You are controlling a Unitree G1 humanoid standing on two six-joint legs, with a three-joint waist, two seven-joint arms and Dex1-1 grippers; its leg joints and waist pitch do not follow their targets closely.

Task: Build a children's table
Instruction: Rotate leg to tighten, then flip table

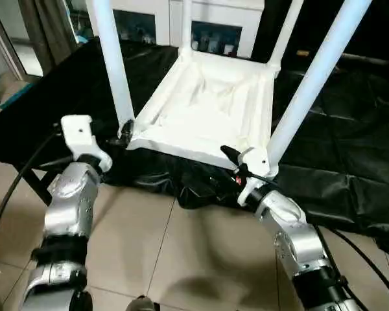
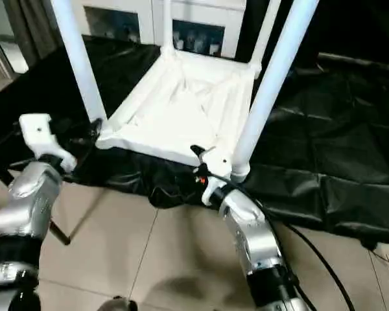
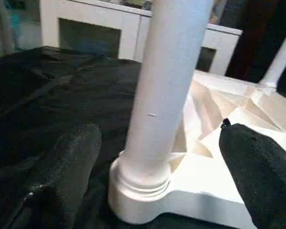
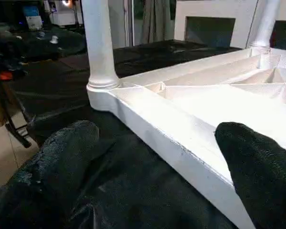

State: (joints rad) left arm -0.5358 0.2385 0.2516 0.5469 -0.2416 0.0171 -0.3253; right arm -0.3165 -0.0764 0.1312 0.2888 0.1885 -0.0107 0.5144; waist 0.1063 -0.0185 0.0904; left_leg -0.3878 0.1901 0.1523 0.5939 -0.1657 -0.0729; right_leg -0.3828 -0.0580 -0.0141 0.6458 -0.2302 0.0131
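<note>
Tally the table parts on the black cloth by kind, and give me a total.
Tabletop, lying underside up: 1
Legs standing in its corner sockets: 4 (near left, near right, far left, far right)
Total: 5 parts

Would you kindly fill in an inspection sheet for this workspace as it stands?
Surface: black sheet covering the bench.
Job's things: tabletop upside down, four legs standing in corner sockets.
Clutter: nothing seen.
Grippers: left gripper open astride the near-left leg; right gripper open over the tabletop's near edge.
Cables: black cables beside both forearms.
Surroundings: white cabinets behind, tiled floor below.
</note>
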